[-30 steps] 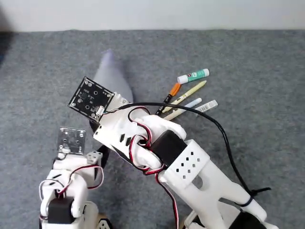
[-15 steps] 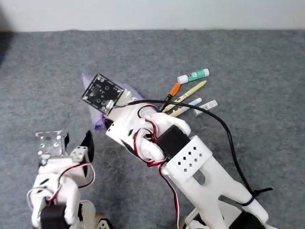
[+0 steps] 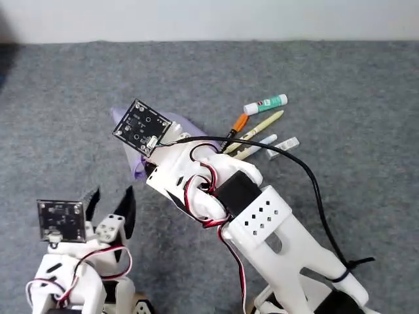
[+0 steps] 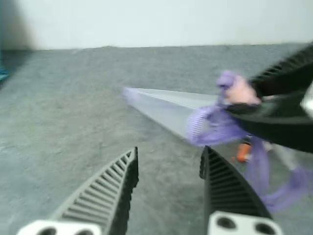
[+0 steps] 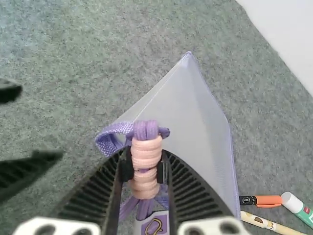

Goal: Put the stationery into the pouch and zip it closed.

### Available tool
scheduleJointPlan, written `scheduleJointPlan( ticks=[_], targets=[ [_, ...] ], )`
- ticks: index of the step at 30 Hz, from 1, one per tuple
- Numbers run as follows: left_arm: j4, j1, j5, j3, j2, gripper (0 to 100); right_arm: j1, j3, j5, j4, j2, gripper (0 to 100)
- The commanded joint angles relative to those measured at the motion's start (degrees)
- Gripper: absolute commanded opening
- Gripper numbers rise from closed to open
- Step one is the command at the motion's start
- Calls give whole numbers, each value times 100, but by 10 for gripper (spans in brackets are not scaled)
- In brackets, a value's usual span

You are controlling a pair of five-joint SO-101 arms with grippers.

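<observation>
the left tool (image 3: 111, 195) has drawn back from beside the pouch (image 5: 195, 127) toward the near left corner of the tabletop (image 3: 340, 78). its camera board (image 3: 60, 220) now sits lower and further left. its two fingers now stand spread apart, well clear of the pouch. the right tool (image 5: 143, 164), clamped on the zip pull (image 5: 145, 156), has shifted a little toward the pens (image 3: 258, 127). the pouch, which pointed toward the far edge a second ago, now lies mostly under that wrist, its purple edging showing on either side.
</observation>
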Motion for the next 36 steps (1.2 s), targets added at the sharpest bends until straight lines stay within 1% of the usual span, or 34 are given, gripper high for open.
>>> scheduleJointPlan(
  ticks=[1, 5, 11, 15, 21, 27, 36],
  targets=[
    [-422, 158, 185, 198, -26, 200, 40, -35, 62, 57, -286, 8],
    [-888, 158, 193, 505, -26, 200, 22, -35, 53, 57, -295, 8],
    [-1301, 158, 193, 910, -26, 199, -242, -35, 53, 66, -295, 8],
    [-1635, -62, 158, 1182, -26, 199, -286, -35, 35, 66, -295, 8],
    [-1714, -158, 44, 1613, -26, 199, -295, -35, 62, 66, -295, 8],
    [-2110, -378, 26, 1754, -26, 199, -321, -35, 53, 426, -295, 8],
    [-2163, -352, -132, 1868, -26, 198, -725, -35, 62, 426, -277, 8]
  ],
)
